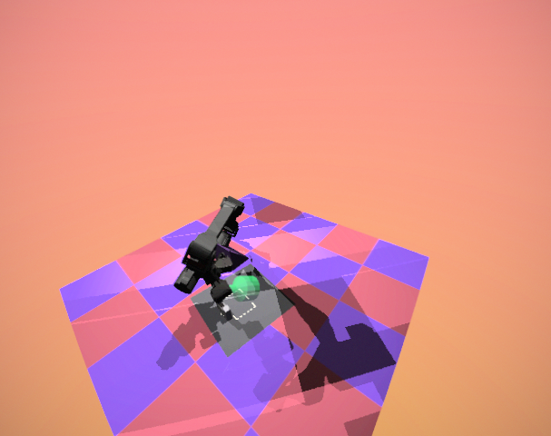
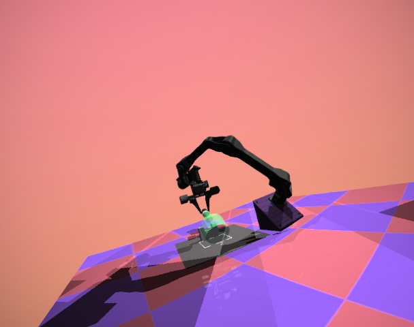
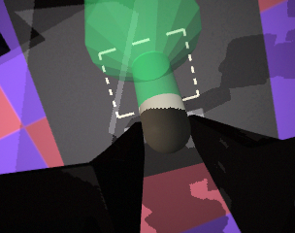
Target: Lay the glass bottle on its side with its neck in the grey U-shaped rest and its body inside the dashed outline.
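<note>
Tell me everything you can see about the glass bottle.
The glass bottle is see-through green, with a wide body, narrow neck, pale band and dark brown cap. It looks whole. It leans, neither upright nor flat, above the grey mat. The gripper clasps its cap end; whether its base touches the mat is unclear.

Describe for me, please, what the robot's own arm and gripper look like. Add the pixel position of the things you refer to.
The arm (image 1: 218, 228) (image 2: 255, 160) is matte black to dark grey, with long slim links and chunkier rounded joints. The gripper (image 1: 222, 310) (image 2: 204, 211) (image 3: 165, 124) is black too: two tapering fingers under blocky housings with stubby side pieces. I can make out no cables or readable markings.
</note>
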You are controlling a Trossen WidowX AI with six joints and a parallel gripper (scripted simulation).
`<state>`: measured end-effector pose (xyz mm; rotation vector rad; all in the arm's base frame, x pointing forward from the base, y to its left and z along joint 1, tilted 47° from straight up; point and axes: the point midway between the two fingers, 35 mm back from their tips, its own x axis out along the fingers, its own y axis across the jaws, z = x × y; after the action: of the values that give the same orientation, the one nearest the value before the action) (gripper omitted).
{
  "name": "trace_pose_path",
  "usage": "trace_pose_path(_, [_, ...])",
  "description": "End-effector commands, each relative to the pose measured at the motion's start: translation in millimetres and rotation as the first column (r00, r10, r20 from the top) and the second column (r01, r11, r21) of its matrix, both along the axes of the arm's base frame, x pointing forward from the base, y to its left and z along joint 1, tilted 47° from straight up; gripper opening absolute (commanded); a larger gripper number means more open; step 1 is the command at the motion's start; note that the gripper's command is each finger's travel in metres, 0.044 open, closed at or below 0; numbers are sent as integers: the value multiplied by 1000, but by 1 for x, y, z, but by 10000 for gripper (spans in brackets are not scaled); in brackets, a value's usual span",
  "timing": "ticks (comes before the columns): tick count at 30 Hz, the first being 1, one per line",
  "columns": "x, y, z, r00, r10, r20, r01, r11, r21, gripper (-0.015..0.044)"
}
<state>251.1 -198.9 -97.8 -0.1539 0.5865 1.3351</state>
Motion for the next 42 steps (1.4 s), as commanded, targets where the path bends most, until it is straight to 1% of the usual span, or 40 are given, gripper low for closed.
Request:
trace_pose_path(1, [2, 0, -7, 1000, 1, 4, -1, 1000, -2, 129])
trace_pose_path(18, [-1, 0, -29, 1000, 2, -8, -2, 1000, 3, 129])
trace_pose_path(42, [-1, 1, -42, 1000, 9, -16, -9, 1000, 7, 129])
